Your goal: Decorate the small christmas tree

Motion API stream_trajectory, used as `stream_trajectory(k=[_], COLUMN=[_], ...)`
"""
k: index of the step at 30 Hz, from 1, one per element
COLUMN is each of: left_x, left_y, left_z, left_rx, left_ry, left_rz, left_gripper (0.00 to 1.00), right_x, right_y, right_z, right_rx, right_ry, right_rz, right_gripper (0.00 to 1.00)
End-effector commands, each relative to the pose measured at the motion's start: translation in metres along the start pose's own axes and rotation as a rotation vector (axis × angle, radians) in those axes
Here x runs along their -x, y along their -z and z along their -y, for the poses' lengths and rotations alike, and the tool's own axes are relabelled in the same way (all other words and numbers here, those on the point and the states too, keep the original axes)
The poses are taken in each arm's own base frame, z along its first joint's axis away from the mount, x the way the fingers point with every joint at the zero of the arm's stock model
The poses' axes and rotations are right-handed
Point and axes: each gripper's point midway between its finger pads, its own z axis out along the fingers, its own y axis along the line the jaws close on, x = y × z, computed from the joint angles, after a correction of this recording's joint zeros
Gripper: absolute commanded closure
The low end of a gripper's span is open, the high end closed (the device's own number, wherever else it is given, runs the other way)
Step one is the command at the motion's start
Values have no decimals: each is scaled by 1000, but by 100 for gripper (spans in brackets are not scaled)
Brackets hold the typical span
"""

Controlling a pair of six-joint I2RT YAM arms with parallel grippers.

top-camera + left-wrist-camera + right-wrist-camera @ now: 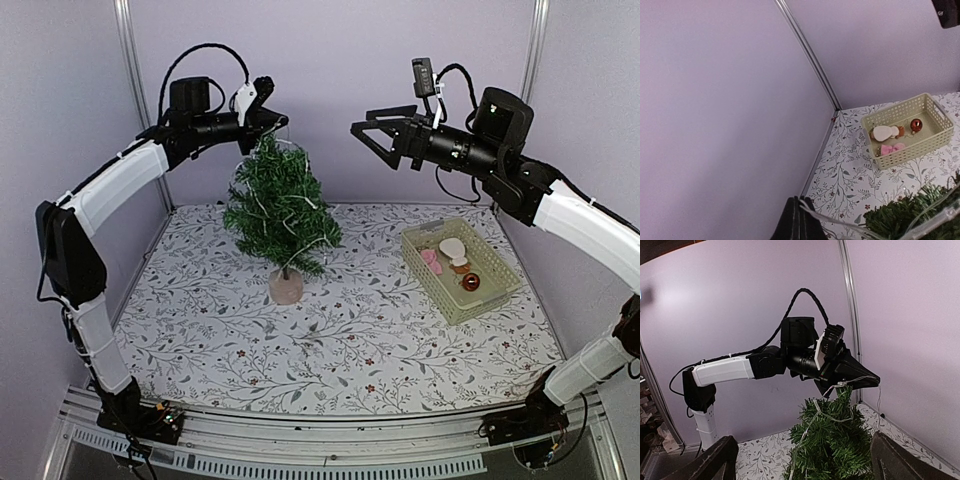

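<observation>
The small christmas tree [280,205] stands on its pale round base [286,287] at the back middle of the table. A thin clear light string [303,203] is draped over its branches. My left gripper [283,122] hovers just above the tree top, shut on the light string [840,224], which runs down to the tree [910,217]. The right wrist view shows that left gripper [875,381] pinching the string [815,412] over the tree [835,445]. My right gripper [360,120] is raised to the right of the tree, pointing at it. It is open and holds nothing [802,440].
A pale yellow basket [440,226] sits on the right of the table with a white ornament [452,247], a pink one [431,261] and a red ball [470,284]. Purple walls with metal posts close off the back and sides.
</observation>
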Motion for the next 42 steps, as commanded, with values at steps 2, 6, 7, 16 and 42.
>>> stream_trajectory(k=[2, 6, 7, 16, 42], left_x=[11, 8, 8, 62, 75], left_y=[-7, -4, -2, 15, -1], left_z=[5, 0, -3, -17, 6], left_rx=[-16, 27, 42, 57, -39], left_ry=[-71, -108, -119, -112, -66], left_rz=[9, -30, -38, 130, 218], left_gripper=[100, 100, 100, 100, 100], right_x=[9, 8, 8, 5, -46], right_y=[4, 4, 4, 0, -115], right_z=[-2, -1, -1, 11, 109], right_rx=[-6, -7, -7, -39, 148], right_ry=[22, 23, 25, 21, 28], right_rz=[19, 17, 17, 20, 52], right_gripper=[4, 4, 4, 7, 39])
